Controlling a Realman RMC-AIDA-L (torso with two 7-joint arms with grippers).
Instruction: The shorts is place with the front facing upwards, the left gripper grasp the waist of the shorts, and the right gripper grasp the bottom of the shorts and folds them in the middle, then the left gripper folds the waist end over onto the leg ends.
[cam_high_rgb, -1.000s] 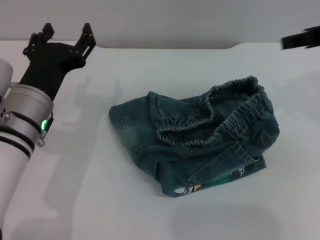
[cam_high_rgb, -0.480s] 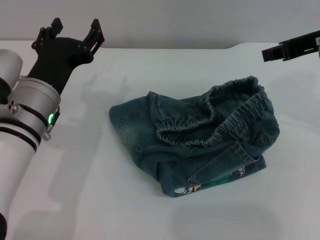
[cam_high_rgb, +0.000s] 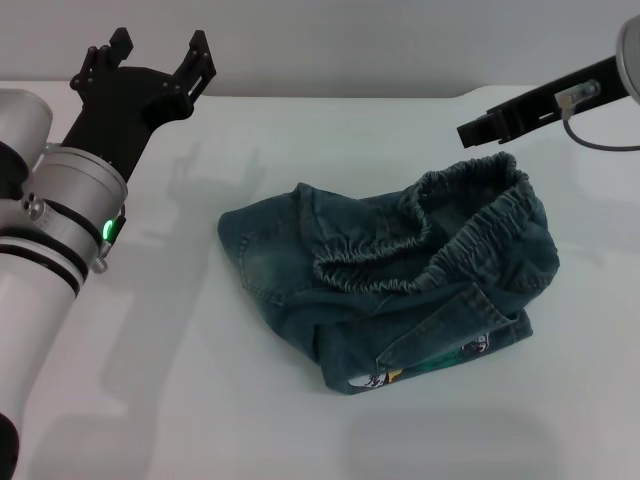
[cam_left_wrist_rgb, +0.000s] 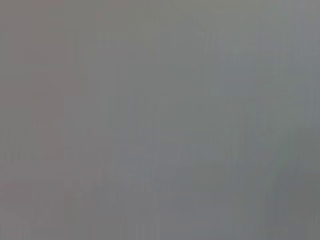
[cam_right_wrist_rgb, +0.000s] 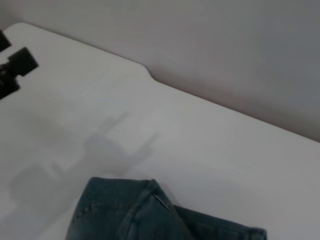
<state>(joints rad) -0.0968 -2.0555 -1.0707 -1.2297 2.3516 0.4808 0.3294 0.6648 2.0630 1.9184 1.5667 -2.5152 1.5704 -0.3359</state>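
Observation:
The blue denim shorts (cam_high_rgb: 385, 275) lie crumpled in a heap at the middle of the white table. The ruffled waist (cam_high_rgb: 430, 240) stands up, gaping, on the heap's right. The bottom of the shorts (cam_high_rgb: 420, 362), with the cartoon print, lies along the near edge. My left gripper (cam_high_rgb: 160, 46) hovers open and empty over the far left of the table, well away from the cloth. My right gripper (cam_high_rgb: 478, 130) reaches in from the upper right, above and just behind the waist, touching nothing. The right wrist view shows a corner of the shorts (cam_right_wrist_rgb: 150, 215) and the left gripper's fingers (cam_right_wrist_rgb: 17, 65).
The white table (cam_high_rgb: 200, 400) spreads out on all sides of the shorts, and a grey wall (cam_high_rgb: 330, 40) rises behind its far edge. The left wrist view is a plain grey blur.
The right gripper has come in from the right edge toward the waist. The left gripper has drifted slightly right. The shorts have not moved.

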